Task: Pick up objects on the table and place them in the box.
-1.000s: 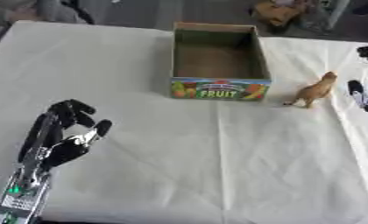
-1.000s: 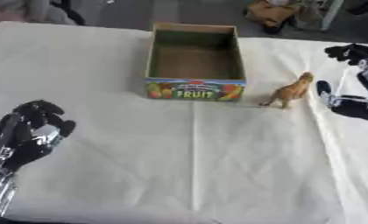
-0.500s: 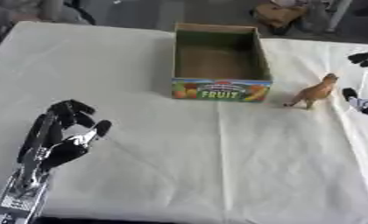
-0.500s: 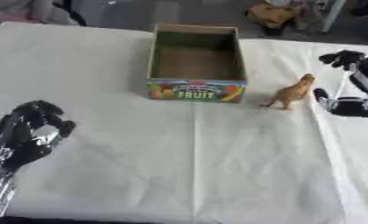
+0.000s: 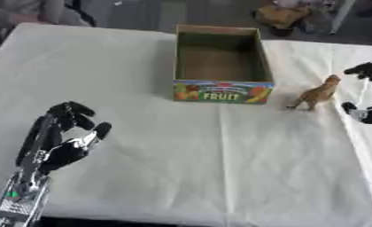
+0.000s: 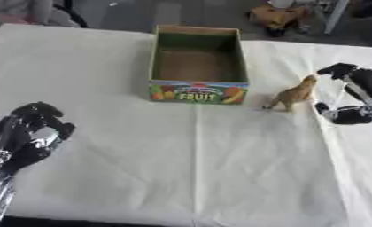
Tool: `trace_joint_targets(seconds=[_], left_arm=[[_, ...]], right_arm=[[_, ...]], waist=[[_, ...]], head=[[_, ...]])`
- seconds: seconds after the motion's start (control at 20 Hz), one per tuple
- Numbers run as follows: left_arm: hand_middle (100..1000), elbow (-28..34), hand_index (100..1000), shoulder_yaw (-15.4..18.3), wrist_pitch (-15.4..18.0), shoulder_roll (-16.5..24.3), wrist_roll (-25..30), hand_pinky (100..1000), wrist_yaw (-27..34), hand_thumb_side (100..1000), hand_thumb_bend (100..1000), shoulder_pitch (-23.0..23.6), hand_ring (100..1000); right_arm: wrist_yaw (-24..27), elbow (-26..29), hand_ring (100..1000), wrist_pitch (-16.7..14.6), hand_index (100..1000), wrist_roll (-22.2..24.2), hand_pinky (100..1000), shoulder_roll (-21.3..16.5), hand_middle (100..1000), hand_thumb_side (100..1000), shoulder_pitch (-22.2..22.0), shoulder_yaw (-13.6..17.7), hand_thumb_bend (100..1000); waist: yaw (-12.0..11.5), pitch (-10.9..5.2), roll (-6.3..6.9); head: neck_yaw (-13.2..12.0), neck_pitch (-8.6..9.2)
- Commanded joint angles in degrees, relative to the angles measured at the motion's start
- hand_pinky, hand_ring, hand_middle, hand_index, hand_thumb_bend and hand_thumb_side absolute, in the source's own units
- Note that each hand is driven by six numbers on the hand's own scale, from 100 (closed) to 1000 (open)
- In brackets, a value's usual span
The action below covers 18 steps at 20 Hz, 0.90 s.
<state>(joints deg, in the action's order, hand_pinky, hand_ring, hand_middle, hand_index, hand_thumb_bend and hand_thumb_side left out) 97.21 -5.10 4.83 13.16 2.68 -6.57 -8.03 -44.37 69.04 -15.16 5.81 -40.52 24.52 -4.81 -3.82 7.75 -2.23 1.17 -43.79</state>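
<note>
Left eye view, one box (image 5: 222, 91), one toy dinosaur (image 5: 317, 93), two hands

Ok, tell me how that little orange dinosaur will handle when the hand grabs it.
The dinosaur looks like rigid moulded plastic, so probably stiff and light. Standing on thin legs, it may tip if the right hand nudges it. Its smooth, uneven shape could slip between fingers.

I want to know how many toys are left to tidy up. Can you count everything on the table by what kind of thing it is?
Toy animals: 1, the orange-brown toy animal standing right of the box.
Boxes: 1, the open FRUIT box, nothing visible inside.
Robot hands: 2, the left hand at the lower left and the right hand beside the toy.
Total: 4.
</note>
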Motion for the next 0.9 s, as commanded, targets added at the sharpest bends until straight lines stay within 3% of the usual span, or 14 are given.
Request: trace_joint_targets(seconds=[0.05, 0.9], left_arm=[[541, 0.63, 584, -0.23, 0.10, 0.98, 0.17, 554, -0.11, 372, 620, -0.38, 504], [541, 0.61, 584, -0.38, 0.10, 0.87, 0.34, 555, -0.02, 373, 621, -0.26, 504]], right_arm=[[-1.62, -1.28, 809, -0.74, 890, -0.16, 772, -1.53, 849, 109, 1.62, 0.00, 331], [-5.26, -4.74, 815, -2.44, 892, -0.20, 778, -0.22, 846, 103, 5.26, -1.21, 351]], waist=[[0.12, -0.86, 0.06], [0.02, -1.03, 0.28]], head=[[0.25, -0.33], [0.52, -0.33]])
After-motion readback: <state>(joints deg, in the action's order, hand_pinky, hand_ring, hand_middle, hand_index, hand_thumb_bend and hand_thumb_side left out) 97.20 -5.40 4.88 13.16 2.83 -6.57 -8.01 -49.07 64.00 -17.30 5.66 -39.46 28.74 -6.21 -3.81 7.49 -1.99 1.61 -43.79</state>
